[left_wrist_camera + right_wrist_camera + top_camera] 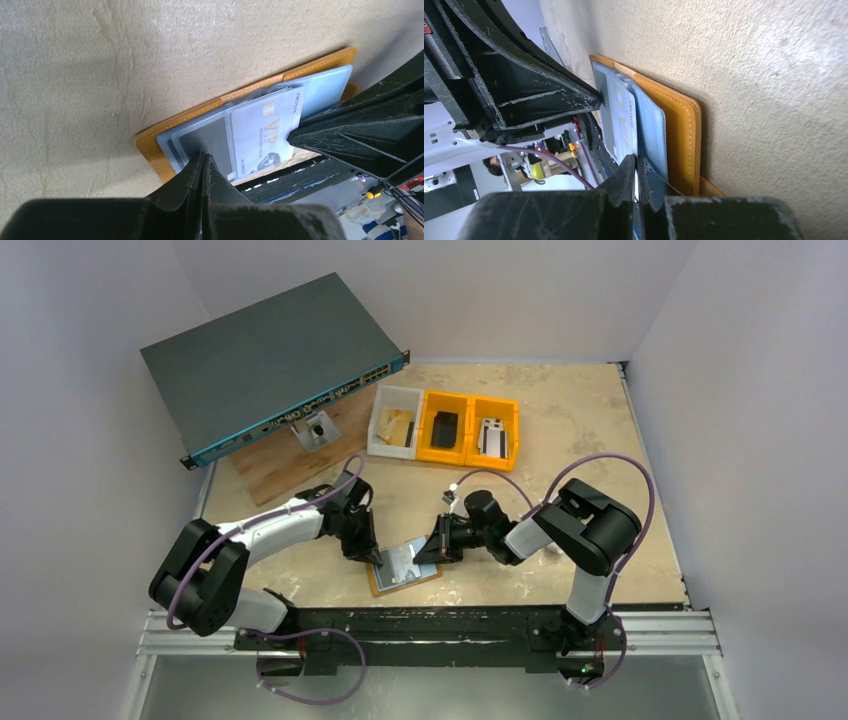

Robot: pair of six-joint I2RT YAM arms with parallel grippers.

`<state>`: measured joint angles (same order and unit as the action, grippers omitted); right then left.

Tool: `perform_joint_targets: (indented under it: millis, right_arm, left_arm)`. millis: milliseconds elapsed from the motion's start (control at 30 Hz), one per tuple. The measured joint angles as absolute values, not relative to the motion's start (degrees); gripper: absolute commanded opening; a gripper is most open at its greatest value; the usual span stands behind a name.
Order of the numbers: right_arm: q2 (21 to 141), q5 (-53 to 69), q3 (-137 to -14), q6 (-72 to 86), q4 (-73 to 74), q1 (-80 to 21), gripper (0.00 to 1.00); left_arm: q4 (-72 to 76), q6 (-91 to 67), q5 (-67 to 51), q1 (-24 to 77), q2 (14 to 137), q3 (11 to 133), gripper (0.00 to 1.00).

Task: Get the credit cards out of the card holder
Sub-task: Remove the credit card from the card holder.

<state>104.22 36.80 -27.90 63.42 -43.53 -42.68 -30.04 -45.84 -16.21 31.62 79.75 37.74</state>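
Note:
The card holder [385, 585] lies open near the table's front edge, tan-orange leather [150, 145] around pale blue-grey sleeves. A white credit card [265, 130] printed "VIP" sticks partly out of a clear sleeve. My left gripper [204, 157] is shut, its tips pressed onto the grey sleeve at the holder's left part [378, 558]. My right gripper [636, 160] comes in from the right [425, 553] and is shut on the edge of the white credit card [621, 125]. A thin white sliver shows between its fingers. The leather cover [681, 135] lies flat on the table.
At the back stand a white bin [394, 422] and two orange bins [445, 427] with small items. A grey network switch [270, 360] rests on a wooden board [290, 465] at the back left. The metal rail [450, 625] runs just in front of the holder.

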Motion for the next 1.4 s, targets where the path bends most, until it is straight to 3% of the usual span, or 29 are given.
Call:
perform_joint_targets:
  millis: [367,500,600,867,1400]
  right_arm:
    - [104.22,36.6,-26.65,63.07,-43.81,-41.5,0.0]
    - [104.22,36.6,-26.37,63.16,-44.56,-41.5,0.2]
    - [104.27,37.06,-26.24,63.68,-45.98,-41.43,0.27]
    - [106.96,38.54,-26.24,65.87,-51.75,-41.34,0.28]
    - [108.97,38.54,-29.82,66.32,-50.35,-44.01,0.2]
  left_arm:
    - [-30.52,-45.6,-16.01,31.62,80.18,38.15,0.0]
    - [-30.57,-45.43,-16.03,31.62,80.27,38.24,0.0]
    - [-30.65,-45.43,-16.05,31.62,80.4,38.33,0.0]
    - [-30.76,-45.41,-16.12,31.62,80.62,38.48,0.0]
    - [-30.96,-45.36,-16.6,31.55,81.21,38.79,0.0]
